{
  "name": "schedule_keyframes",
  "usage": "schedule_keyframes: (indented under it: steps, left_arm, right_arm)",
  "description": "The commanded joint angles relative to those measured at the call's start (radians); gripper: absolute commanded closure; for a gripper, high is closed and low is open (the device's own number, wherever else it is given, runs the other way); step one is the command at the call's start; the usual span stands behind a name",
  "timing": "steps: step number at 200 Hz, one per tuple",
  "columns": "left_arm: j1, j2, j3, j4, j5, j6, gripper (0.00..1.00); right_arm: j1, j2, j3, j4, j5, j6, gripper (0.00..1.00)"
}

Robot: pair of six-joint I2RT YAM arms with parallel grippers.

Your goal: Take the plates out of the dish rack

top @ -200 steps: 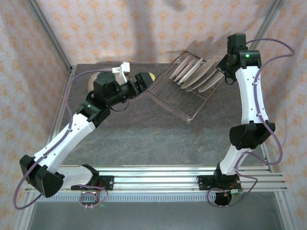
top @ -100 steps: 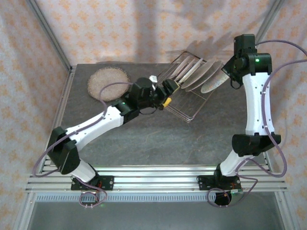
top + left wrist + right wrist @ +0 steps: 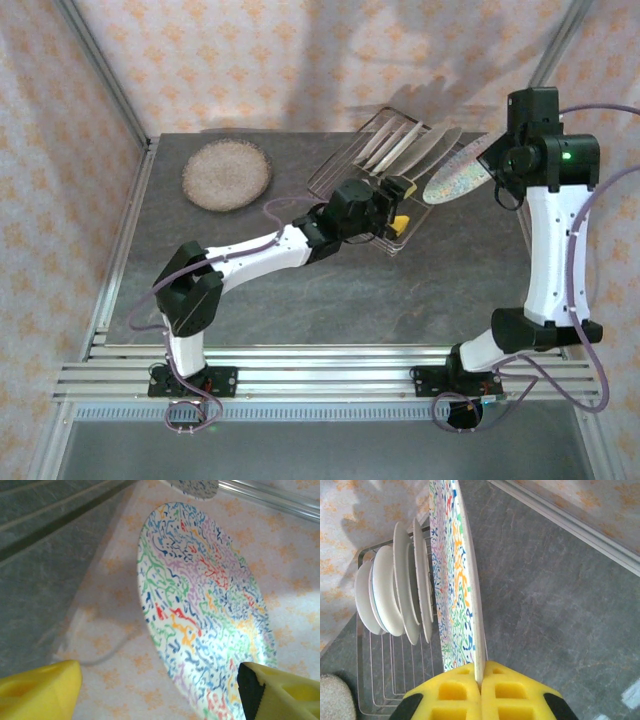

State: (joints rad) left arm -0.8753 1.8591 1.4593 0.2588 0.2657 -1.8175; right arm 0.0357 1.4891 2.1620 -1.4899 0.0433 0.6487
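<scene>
My right gripper [image 3: 480, 692] is shut on the rim of the multicolour floral plate [image 3: 454, 580], which it holds on edge beside the dish rack [image 3: 385, 680]. In the top view that floral plate [image 3: 455, 178] hangs just right of the rack [image 3: 338, 172], clear of its wires. Several pale plates [image 3: 400, 148] still stand upright between the prongs, white ones [image 3: 395, 595] in the right wrist view. My left gripper [image 3: 397, 205] is open at the rack's near right corner. Its yellow fingers [image 3: 40, 690] frame the floral plate's face [image 3: 200, 595] with nothing between them.
A speckled beige plate [image 3: 227, 174] lies flat on the grey table at the back left, its edge [image 3: 332, 695] also in the right wrist view. Patterned walls close in the table. Open grey tabletop [image 3: 330, 290] lies in front of the rack.
The left arm swung right, from the rack's left side to its near corner. The right gripper drew the floral plate up and to the right, out of the rack.
</scene>
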Motion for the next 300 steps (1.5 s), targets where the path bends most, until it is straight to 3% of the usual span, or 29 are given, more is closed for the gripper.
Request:
schedule_keyframes:
  steps: [1, 88, 250, 280, 300]
  left_arm:
    - [-0.024, 0.031, 0.049, 0.068, -0.045, -0.093, 0.21]
    - [-0.054, 0.128, 0.082, 0.161, -0.056, -0.204, 0.35]
    - [-0.057, 0.055, -0.034, 0.203, -0.02, -0.231, 1.0]
    - [-0.057, -0.007, -0.083, 0.193, 0.016, -0.214, 1.0]
    - [-0.056, -0.056, -0.136, 0.196, 0.008, -0.192, 1.0]
  right_arm:
    - [-0.007, -0.063, -0.024, -0.006, 0.001, 0.052, 1.0]
    - [-0.018, -0.169, -0.124, -0.002, -0.096, 0.128, 1.0]
    - [-0.039, -0.274, -0.278, 0.044, -0.169, 0.161, 1.0]
    - [-0.039, -0.293, -0.293, 0.02, -0.214, 0.159, 1.0]
    - [-0.04, -0.331, -0.333, 0.033, -0.26, 0.168, 0.88]
